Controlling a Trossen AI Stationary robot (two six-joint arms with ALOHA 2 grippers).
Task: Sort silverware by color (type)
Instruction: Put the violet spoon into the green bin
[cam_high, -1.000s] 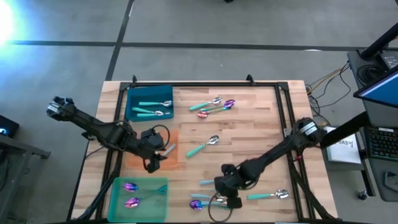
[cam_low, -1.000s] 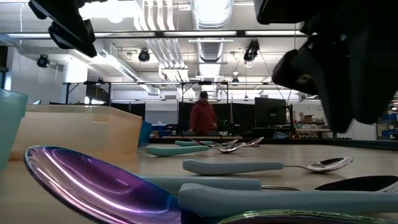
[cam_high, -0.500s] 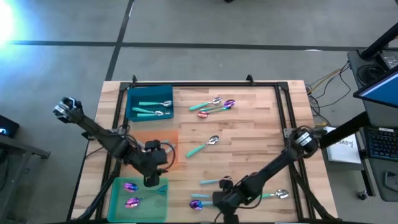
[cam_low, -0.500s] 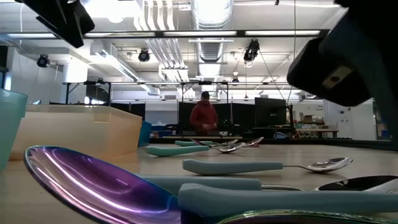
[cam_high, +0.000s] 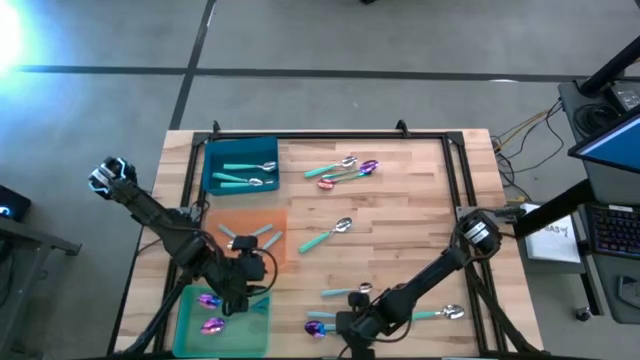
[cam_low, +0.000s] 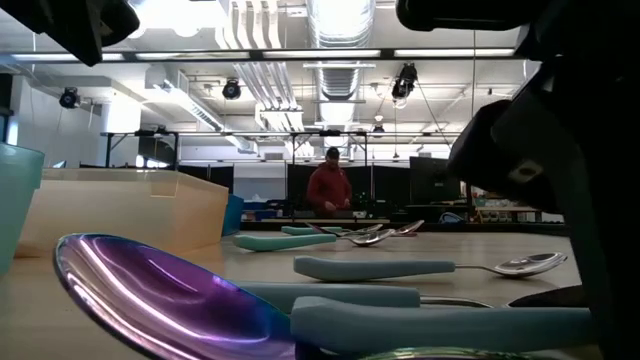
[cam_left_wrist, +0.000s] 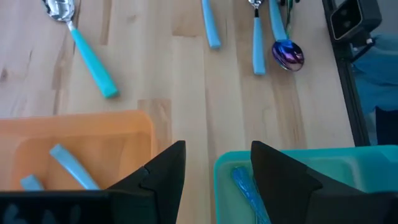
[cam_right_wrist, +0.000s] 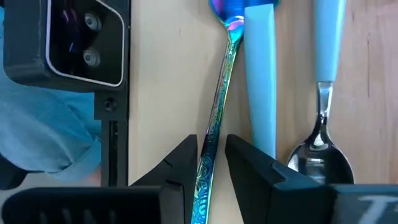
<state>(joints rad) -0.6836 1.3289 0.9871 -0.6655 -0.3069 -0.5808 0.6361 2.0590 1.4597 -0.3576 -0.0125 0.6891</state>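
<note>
My right gripper (cam_high: 352, 325) is low at the table's near edge, part open around an iridescent purple spoon (cam_high: 318, 328) that lies among teal-handled silver spoons (cam_high: 432, 314). The spoon's bowl (cam_low: 170, 300) fills the lower left of the low view. My left gripper (cam_high: 236, 290) is open and holds nothing, above the border between the orange tray (cam_high: 225, 262) and the green tray (cam_high: 255, 325). Pale-blue-handled pieces (cam_high: 250, 240) lie flat in the orange tray. Two purple spoons (cam_high: 210, 310) lie in the green tray, and teal-handled spoons (cam_high: 243, 172) in the blue tray (cam_high: 212, 160). My right gripper has the iridescent spoon's thin handle (cam_right_wrist: 214, 134) between its two fingers (cam_right_wrist: 185, 163), coming from above. The fingers lie across the handle, partway along it from the bowl. The spoon lies flat on the table beside a pale-blue handle (cam_right_wrist: 260, 74).
More spoons lie loose on the wood: a cluster near the far edge (cam_high: 345, 168), one at mid-table (cam_high: 328, 235), and one just far of my right gripper (cam_high: 340, 293). A black frame (cam_high: 458, 170) borders the table. A person (cam_low: 328, 190) stands in the room beyond.
My left gripper moved off the orange tray toward the near edge, leaving pale-blue-handled pieces uncovered in the tray. My right gripper moved toward the near edge and down onto the iridescent spoon. In the low view, that spoon's bowl shifted slightly along the table.
</note>
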